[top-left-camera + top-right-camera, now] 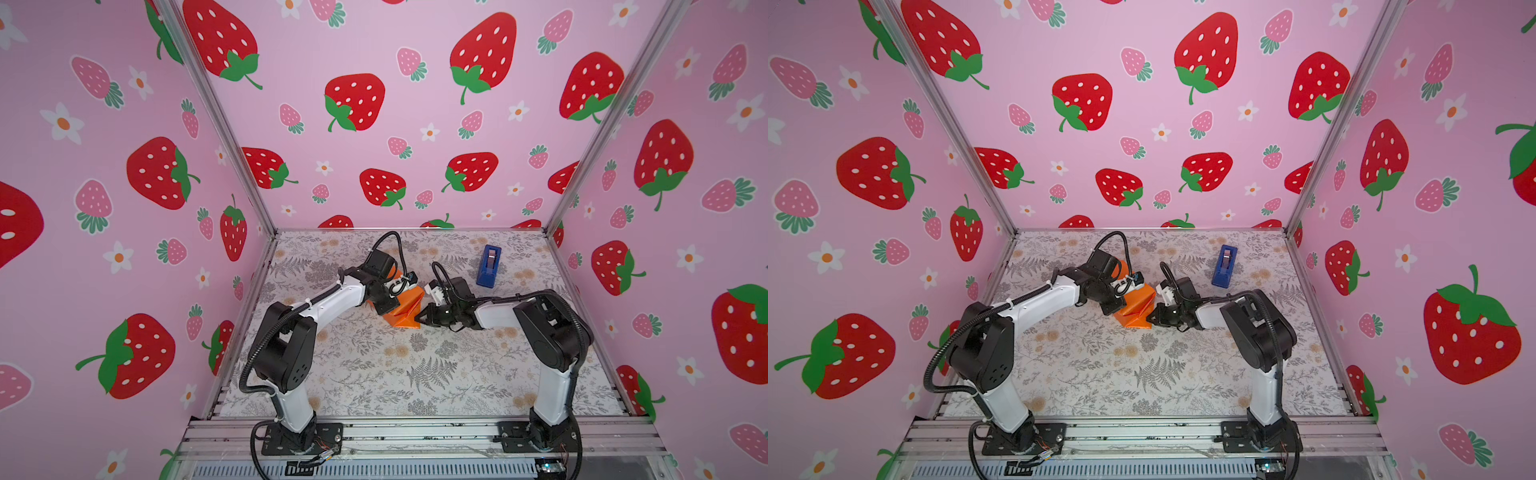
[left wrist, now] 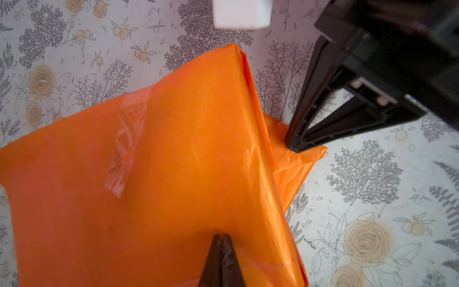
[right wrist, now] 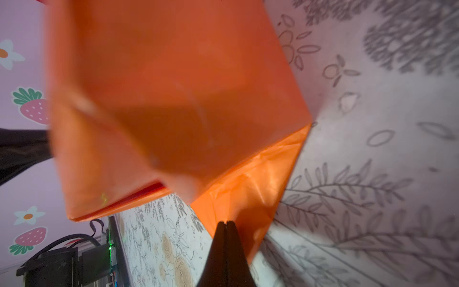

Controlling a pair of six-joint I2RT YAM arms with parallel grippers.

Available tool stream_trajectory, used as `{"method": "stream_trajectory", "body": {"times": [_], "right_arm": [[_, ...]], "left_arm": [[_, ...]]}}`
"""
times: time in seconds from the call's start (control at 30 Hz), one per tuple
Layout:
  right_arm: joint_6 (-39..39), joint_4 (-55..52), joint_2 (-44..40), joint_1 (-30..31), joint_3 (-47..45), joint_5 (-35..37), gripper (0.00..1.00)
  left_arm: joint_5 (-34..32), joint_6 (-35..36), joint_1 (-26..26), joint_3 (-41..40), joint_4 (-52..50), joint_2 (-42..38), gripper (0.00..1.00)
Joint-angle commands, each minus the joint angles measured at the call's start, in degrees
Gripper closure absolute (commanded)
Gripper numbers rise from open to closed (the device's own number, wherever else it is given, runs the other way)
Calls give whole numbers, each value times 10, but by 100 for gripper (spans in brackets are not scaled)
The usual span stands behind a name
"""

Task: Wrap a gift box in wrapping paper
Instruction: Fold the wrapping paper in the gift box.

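between the left tool and right tool, tips together, lies the wrapping paper.

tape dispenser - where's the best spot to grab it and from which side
Probably its long flat flanks, mid-body, jaws coming down from above: the tape dispenser stands upright on the table, narrow and elongated, with clear space around it. The right gripper is nearer.

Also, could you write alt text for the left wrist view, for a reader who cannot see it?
Orange wrapping paper folded into a box shape fills the view, a strip of clear tape on its broad face. The left gripper, shut, points at that face; the right gripper, shut, meets a paper flap at the side.
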Motion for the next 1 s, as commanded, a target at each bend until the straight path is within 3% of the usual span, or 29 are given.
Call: {"method": "stream_trajectory", "body": {"times": [0.0, 0.27, 0.43, 0.63, 0.73, 0.97], "right_arm": [[-11, -39, 16, 4, 0, 4, 100], [-11, -85, -54, -1, 5, 22, 99], [27, -75, -103, -9, -53, 7, 81], [87, -31, -116, -11, -103, -8, 52], [113, 22, -83, -11, -105, -40, 45], [152, 90, -22, -10, -92, -60, 43]], "left_arm": [[21, 11, -5, -17, -80, 42, 100], [23, 11, -4, -16, -83, 46, 100], [24, 12, -5, -18, -82, 45, 100], [24, 13, -5, -19, -83, 43, 100], [25, 13, -4, -19, -83, 44, 100], [27, 14, -4, -19, -84, 45, 100]]}}
